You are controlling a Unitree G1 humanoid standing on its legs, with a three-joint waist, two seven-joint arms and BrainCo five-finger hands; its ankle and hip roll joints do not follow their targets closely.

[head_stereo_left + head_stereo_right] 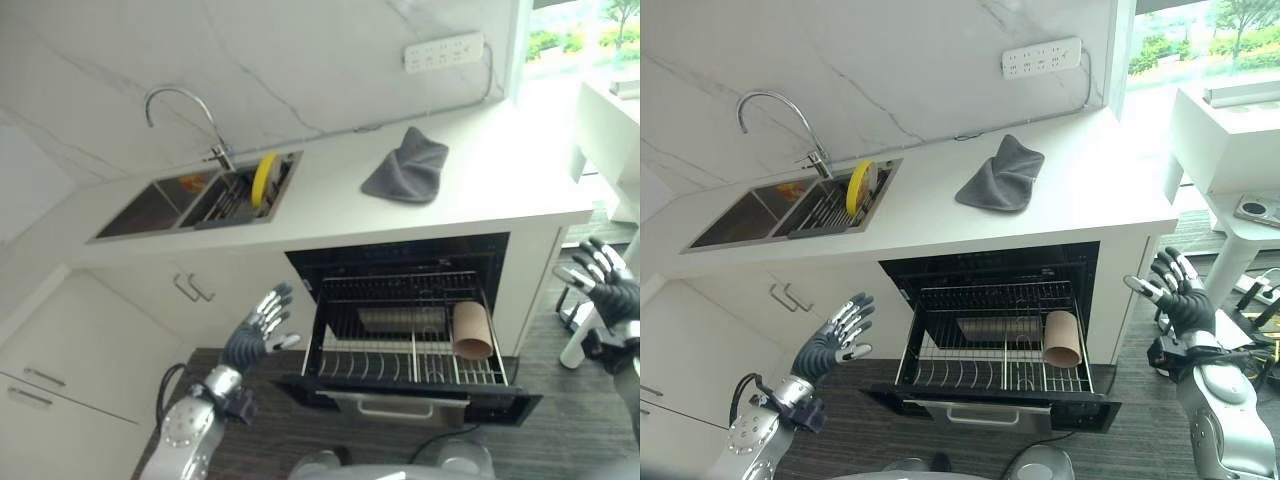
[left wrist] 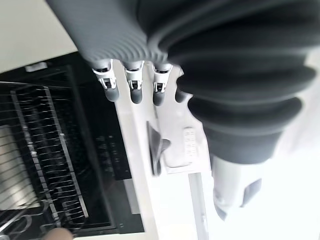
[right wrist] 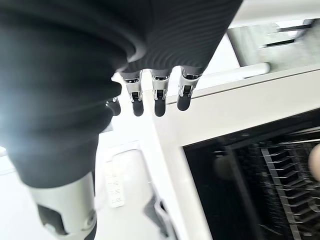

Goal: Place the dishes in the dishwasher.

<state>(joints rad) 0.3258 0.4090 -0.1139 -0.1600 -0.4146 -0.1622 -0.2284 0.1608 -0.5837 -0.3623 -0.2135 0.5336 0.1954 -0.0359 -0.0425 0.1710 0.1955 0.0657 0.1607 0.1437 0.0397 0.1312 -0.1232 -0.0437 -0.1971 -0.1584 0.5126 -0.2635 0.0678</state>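
Left hand (image 1: 835,340): raised low beside the open dishwasher (image 1: 1000,340), fingers spread straight and wide, holding nothing; right hand (image 1: 1180,295): raised on the far side of the dishwasher, just past the counter's end, fingers likewise spread and empty. Dishwasher: set under the white counter (image 1: 500,170), drawer pulled out, rack inside it. Rack contents: one tan cup (image 1: 472,330) lying on its side at my right end of the rack, mouth toward me. Sink (image 1: 140,210): sunk in the counter to my left, curved tap (image 1: 180,110) behind it; yellow plate (image 1: 263,178) standing on edge in the nearer basin's rack. Grey cloth (image 1: 407,166): crumpled on the counter above the dishwasher. White power strip (image 1: 444,51): fixed on the marble wall behind the cloth
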